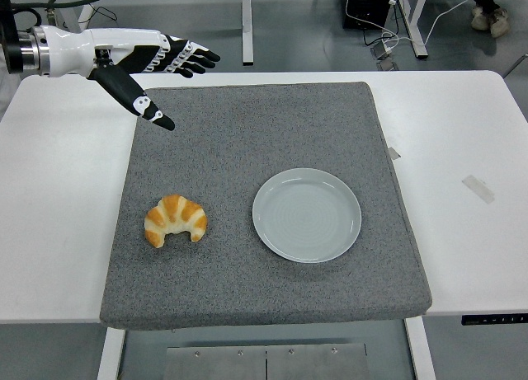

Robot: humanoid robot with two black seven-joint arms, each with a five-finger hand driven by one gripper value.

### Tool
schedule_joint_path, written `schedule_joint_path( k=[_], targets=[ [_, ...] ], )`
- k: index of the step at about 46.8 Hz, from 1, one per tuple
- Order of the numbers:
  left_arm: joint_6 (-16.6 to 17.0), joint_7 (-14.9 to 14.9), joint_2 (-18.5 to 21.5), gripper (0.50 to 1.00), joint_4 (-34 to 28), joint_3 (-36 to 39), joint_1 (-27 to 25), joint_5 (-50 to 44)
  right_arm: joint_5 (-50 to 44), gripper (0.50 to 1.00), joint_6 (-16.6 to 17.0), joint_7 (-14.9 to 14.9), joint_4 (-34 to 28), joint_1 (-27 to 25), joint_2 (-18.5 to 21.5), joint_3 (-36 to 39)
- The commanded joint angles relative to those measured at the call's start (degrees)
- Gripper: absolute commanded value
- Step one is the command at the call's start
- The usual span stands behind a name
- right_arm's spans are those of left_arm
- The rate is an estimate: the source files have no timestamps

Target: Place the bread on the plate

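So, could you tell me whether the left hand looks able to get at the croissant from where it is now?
Probably yes: the left hand is open above the mat's far left corner, and nothing lies between it and the croissant.

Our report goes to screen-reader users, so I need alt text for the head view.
A croissant lies on a grey mat, left of an empty white plate. The robot's left hand hovers open over the mat's far left corner, holding nothing.

Bright, even overhead light, sharp focus throughout, soft faint shadows, no glare or blur.
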Motion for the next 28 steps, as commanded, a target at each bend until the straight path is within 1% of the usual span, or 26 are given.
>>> schedule_joint_path(
  k=[1,6,10,13,20,28],
  targets=[
    [0.0,0.0,1.33,0.986,-1.19,0.47,0.19,-0.25,0.0,1.0,0.0,0.01,0.0,-0.04,0.0,-0.01],
    [0.0,-0.17,2.38,0.986,-1.02,1.35,0.19,-2.27,0.0,1.0,0.0,0.01,0.0,-0.04,0.0,-0.01],
    [0.0,-0.35,3.96,0.986,-1.19,3.19,0.02,-1.92,0.0,1.0,0.0,0.01,0.0,0.05,0.0,-0.01],
    [0.0,-0.35,4.41,0.986,-1.46,3.9,0.02,-1.57,0.0,1.0,0.0,0.01,0.0,0.05,0.0,-0.01],
    [0.0,-0.35,4.58,0.986,-1.81,3.99,0.37,2.11,0.0,1.0,0.0,0.01,0.0,-0.03,0.0,-0.01],
    [0.0,-0.53,4.32,0.984,-2.77,3.99,2.04,6.77,0.0,1.0,0.0,0.01,0.0,-0.04,0.0,-0.01]
  ],
)
